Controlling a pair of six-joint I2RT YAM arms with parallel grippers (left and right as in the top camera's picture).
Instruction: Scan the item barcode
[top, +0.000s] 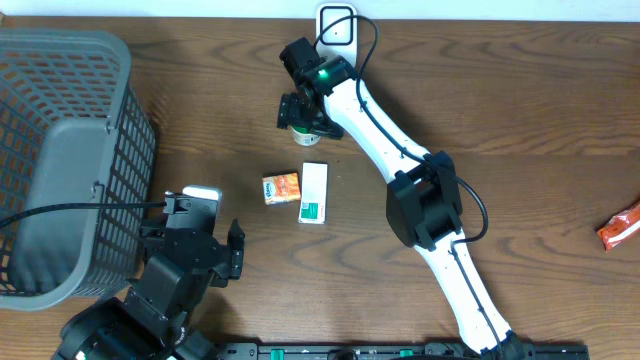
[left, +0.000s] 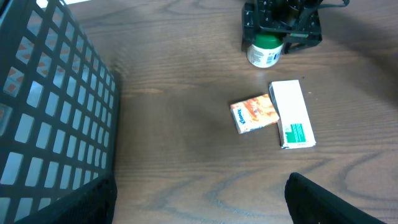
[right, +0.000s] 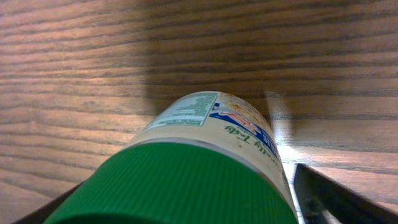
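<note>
the right gripper (top: 303, 124) hangs straight over the small green-capped bottle (top: 305, 136) at the far middle of the table (top: 520, 90), one jaw on each side of the cap. in the right wrist view the cap fills the space between the jaws, but we cannot tell whether they press on it or only flank it. the left gripper (top: 205, 225) sits near the basket (top: 60, 150) with its jaws wide and nothing between them.

we judge the task to be at an early stage. the bottle stands upright on the wood and does not look lifted. its printed label faces the gripper, and we cannot make out a barcode on it. we also see nothing we can name with confidence as a scanner. what is left, as we read it, is to get a firm grip, lift the bottle and turn its code toward the reader.

the orange packet (top: 281, 187) and the white box (top: 314, 192) lie touching each other nearer the middle, apart from both grippers.
</note>
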